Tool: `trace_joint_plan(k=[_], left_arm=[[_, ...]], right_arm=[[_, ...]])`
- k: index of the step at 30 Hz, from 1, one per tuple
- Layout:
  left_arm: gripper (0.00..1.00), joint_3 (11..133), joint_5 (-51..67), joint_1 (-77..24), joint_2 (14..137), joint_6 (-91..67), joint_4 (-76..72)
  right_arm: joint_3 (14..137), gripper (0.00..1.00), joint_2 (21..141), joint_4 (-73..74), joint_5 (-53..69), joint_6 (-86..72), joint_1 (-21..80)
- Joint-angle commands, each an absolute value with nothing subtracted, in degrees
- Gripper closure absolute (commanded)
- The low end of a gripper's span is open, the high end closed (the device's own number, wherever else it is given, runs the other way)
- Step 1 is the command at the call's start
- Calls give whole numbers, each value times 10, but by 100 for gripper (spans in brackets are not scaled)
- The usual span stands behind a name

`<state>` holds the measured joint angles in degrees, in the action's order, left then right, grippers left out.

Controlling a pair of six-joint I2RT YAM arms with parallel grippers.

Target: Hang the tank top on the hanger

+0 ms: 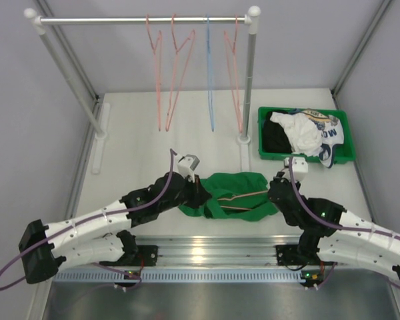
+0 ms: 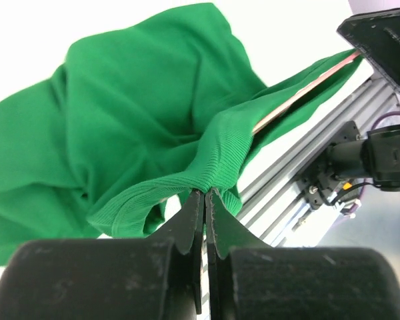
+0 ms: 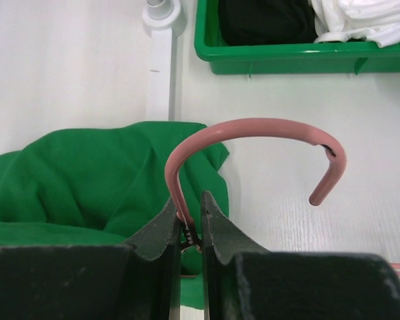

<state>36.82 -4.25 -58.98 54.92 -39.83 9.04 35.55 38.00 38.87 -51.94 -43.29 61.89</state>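
The bright green tank top (image 1: 232, 193) lies crumpled on the table between my two arms. A salmon-pink wire hanger (image 1: 243, 197) runs through it, its wire showing across the fabric. My left gripper (image 1: 201, 194) is shut on a ribbed edge of the tank top (image 2: 213, 170), pinching it at the fingertips. My right gripper (image 1: 277, 189) is shut on the hanger's neck just below the hook (image 3: 253, 133), which curves up and to the right over the table. Green fabric (image 3: 87, 187) lies left of the right fingers.
A white rail (image 1: 143, 20) at the back holds several pink hangers (image 1: 161, 73) and one blue hanger (image 1: 209, 73). A green bin (image 1: 305, 137) at the back right holds a white printed garment (image 1: 313, 130) and a black garment (image 1: 275, 137). The rack's right post (image 1: 247, 87) stands beside the bin.
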Motion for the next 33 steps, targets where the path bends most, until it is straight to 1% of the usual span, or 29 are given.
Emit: trace_joint_plan(k=[1, 8, 18, 21, 24, 27, 33], left_arm=[[100, 419, -20, -590, 579, -383, 68], [100, 484, -23, -590, 627, -367, 105], [100, 552, -55, -590, 636, -334, 190], [97, 555, -55, -590, 630, -330, 195], [91, 562, -51, -590, 629, -325, 206], [87, 563, -51, -590, 626, -321, 207], [87, 563, -48, -590, 619, -321, 207]], right_arm=[[399, 100, 385, 358, -512, -426, 629], [435, 100, 402, 348, -502, -423, 641], [476, 100, 417, 349, -486, -405, 664], [499, 100, 439, 358, -498, -399, 679], [515, 100, 461, 360, -506, -396, 696], [526, 100, 475, 355, -511, -391, 710], [533, 100, 491, 343, -509, -381, 718]])
